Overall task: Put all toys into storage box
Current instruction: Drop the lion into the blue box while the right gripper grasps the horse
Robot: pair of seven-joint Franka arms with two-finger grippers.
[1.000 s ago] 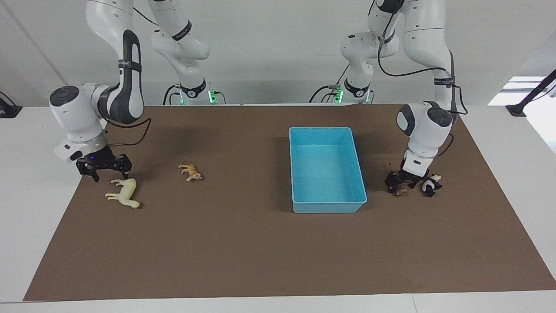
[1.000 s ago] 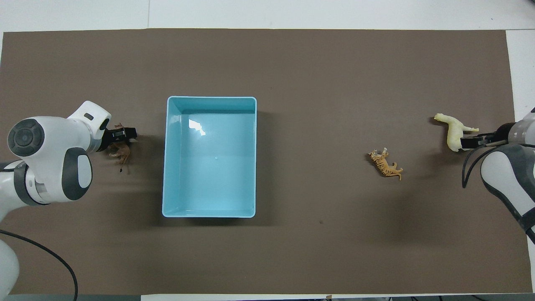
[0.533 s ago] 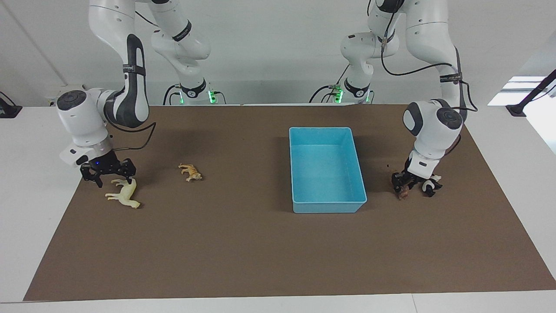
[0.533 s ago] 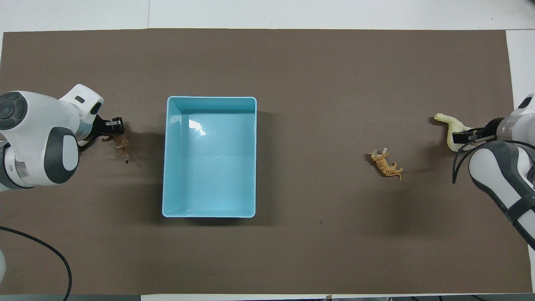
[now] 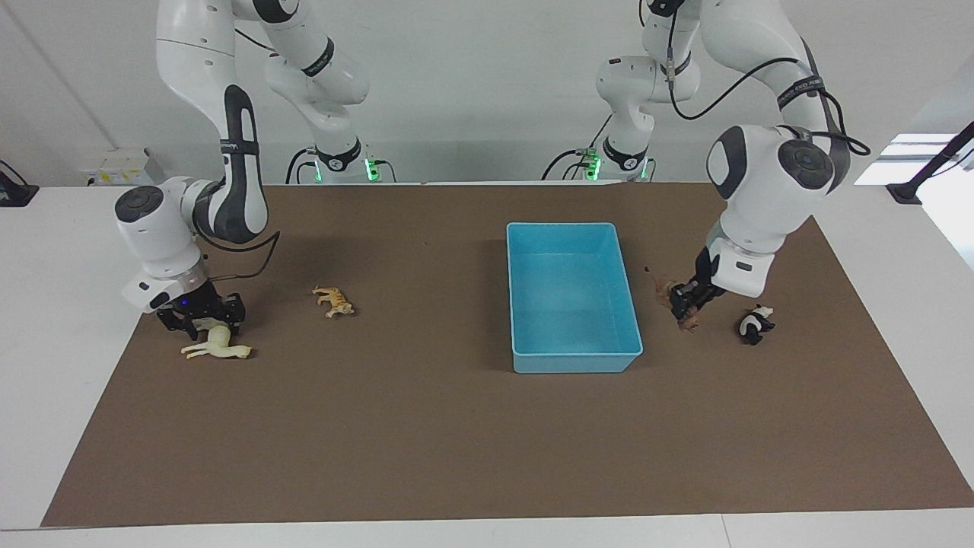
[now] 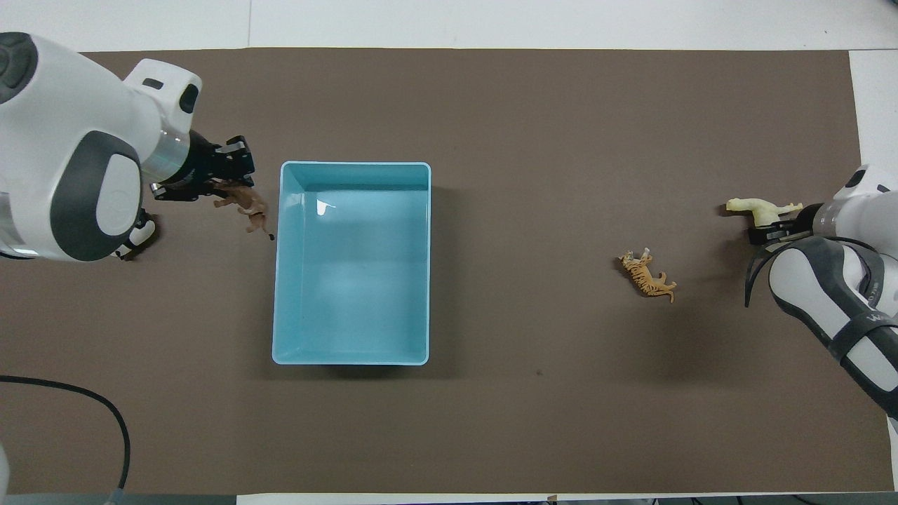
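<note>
The light-blue storage box [image 5: 576,362] [image 6: 351,360] stands empty on the brown mat. My left gripper [image 5: 687,299] [image 6: 228,175] is shut on the brown animal [image 5: 689,323] [image 6: 250,205] and holds it in the air over the mat, right beside the box's rim. The panda [image 5: 753,325] lies on the mat toward the left arm's end. My right gripper [image 5: 199,320] [image 6: 768,228] is down on the cream-white horse [image 5: 217,348] [image 6: 756,205], closing on its body, at the right arm's end. The orange tiger [image 5: 333,301] [image 6: 647,275] lies between horse and box.
The brown mat [image 5: 426,441] covers most of the white table. A black cable [image 6: 98,428] hangs from the left arm near the robots' edge.
My left gripper has lifted the brown animal off the mat and carried it toward the box, leaving the panda. My right gripper has come down onto the horse, which has turned.
</note>
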